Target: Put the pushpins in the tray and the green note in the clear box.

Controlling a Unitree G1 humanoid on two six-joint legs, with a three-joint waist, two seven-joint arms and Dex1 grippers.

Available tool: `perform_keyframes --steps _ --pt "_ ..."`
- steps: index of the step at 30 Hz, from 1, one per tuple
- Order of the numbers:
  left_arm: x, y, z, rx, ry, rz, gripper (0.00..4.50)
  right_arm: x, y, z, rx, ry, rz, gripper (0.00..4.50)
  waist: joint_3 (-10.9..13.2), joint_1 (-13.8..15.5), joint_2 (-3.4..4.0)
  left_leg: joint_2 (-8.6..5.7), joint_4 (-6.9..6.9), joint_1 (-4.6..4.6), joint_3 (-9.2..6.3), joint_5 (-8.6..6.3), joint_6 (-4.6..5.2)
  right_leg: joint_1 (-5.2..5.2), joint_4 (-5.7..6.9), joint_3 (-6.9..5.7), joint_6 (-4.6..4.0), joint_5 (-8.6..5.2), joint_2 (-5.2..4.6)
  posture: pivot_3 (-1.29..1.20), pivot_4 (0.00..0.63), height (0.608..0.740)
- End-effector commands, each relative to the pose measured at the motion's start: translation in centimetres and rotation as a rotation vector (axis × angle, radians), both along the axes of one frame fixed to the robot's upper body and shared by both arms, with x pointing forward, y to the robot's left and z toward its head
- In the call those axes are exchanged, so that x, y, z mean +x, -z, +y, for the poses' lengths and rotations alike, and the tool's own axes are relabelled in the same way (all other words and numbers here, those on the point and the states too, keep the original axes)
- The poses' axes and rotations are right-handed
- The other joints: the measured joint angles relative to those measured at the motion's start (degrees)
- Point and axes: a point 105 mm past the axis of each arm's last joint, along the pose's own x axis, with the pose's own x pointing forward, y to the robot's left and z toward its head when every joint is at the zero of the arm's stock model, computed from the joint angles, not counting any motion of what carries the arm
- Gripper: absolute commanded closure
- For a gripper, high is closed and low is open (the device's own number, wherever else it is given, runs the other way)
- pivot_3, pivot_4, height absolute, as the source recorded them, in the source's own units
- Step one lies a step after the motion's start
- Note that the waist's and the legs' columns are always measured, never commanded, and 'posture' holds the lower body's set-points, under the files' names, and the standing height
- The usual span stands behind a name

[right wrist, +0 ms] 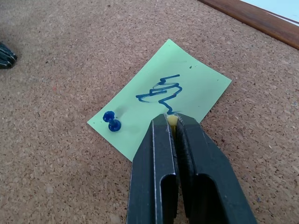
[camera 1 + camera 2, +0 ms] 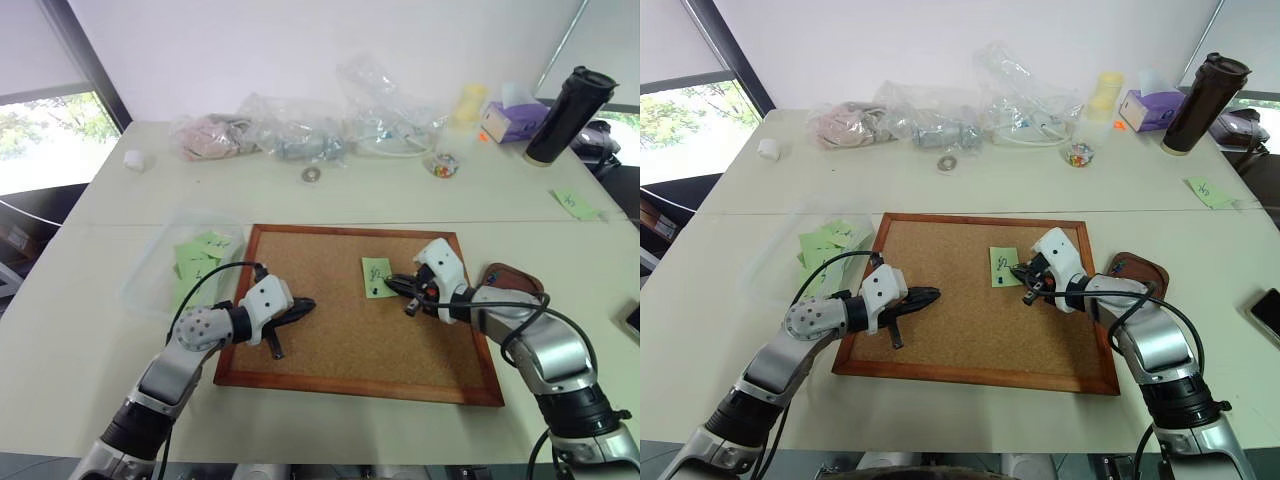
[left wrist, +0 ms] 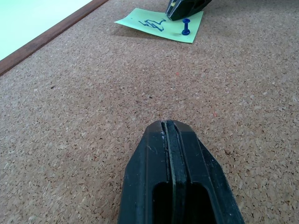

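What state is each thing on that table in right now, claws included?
Left claw: shut, empty, over the cork board.
Right claw: shut, tips at the note's edge.
Note: flat on the board, pinned.
Blue pin: stuck upright in the note.
Box: open, green notes inside.
Tray: beside the board, contents unclear.
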Motion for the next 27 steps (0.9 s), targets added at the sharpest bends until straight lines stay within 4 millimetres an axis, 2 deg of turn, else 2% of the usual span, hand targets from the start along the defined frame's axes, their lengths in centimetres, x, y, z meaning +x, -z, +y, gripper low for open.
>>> perform_keyframes --steps 1,3,6,8,11,15,19,23,27 --pt "-1.2 3.1 0.6 0.07 -0.007 0.12 4.5 0.7 -4.3 -1.6 0.087 0.087 -0.132 4.44 0.0 0.1 -0.01 0.0 0.0 -0.03 0.0 0.0 0.0 -0.03 0.0 0.0 0.0 0.0 0.0 0.0 0.15 0.74" --pt "-1.2 3.1 0.6 0.07 -0.007 0.124 4.5 0.8 -5.9 -2.8 0.135 0.135 -0.164 4.44 0.0 0.2 0.04 0.0 0.0 -0.09 0.0 0.0 -0.01 -0.09 0.01 0.0 0.0 0.0 0.0 0.0 0.15 0.74" --pt "-1.2 3.1 0.6 0.067 -0.006 0.127 4.5 0.8 -9.5 -6.5 0.254 0.28 -0.245 4.44 0.0 0.3 0.01 0.0 0.01 -0.09 0.01 0.0 0.0 -0.07 0.0 0.01 0.0 0.0 -0.02 0.0 0.15 0.74" --pt "-1.1 3.1 0.5 0.066 -0.003 0.127 4.5 0.4 -10.0 -9.3 0.277 0.366 -0.251 4.44 0.0 0.4 -0.01 0.0 -0.01 -0.06 0.0 -0.01 0.0 -0.04 -0.01 0.0 0.0 0.0 -0.02 0.0 0.15 0.74" --pt "-1.1 3.2 0.4 0.064 0.003 0.128 4.5 -0.5 -9.0 -12.3 0.254 0.457 -0.222 4.44 0.0 0.3 -0.01 0.01 -0.14 -0.02 -0.02 -0.1 0.18 -0.04 -0.01 -0.01 0.0 0.0 0.0 0.0 0.15 0.74" --pt "-1.0 3.2 0.2 0.066 0.016 0.127 4.5 -2.1 -5.7 -15.6 0.13 0.533 -0.148 4.44 0.0 0.3 0.02 0.01 -0.1 0.0 0.02 -0.15 0.27 0.01 -0.01 0.02 0.0 0.0 -0.01 0.0 0.15 0.74" --pt "-1.0 3.3 0.2 0.067 0.024 0.128 4.5 -3.0 -3.3 -16.6 0.114 0.556 -0.087 4.44 -0.1 0.3 0.11 0.01 -0.07 0.09 0.05 -0.16 0.3 0.11 -0.01 0.03 0.0 0.0 0.0 0.0 0.15 0.74" --pt "-1.0 3.3 0.1 0.069 0.03 0.127 4.5 -3.1 -2.5 -16.5 0.126 0.559 -0.069 4.44 -0.1 0.3 0.17 0.01 -0.07 0.16 0.05 -0.16 0.31 0.18 -0.01 0.04 0.0 0.0 0.01 0.0 0.15 0.74" --pt "-1.0 3.3 0.2 0.071 0.031 0.125 4.5 -3.4 -1.8 -16.6 0.135 0.559 -0.05 3.14 -0.1 0.4 0.16 0.01 -0.06 0.15 0.04 -0.17 0.31 0.18 -0.01 0.04 0.0 0.0 0.01 0.0 0.15 0.74"
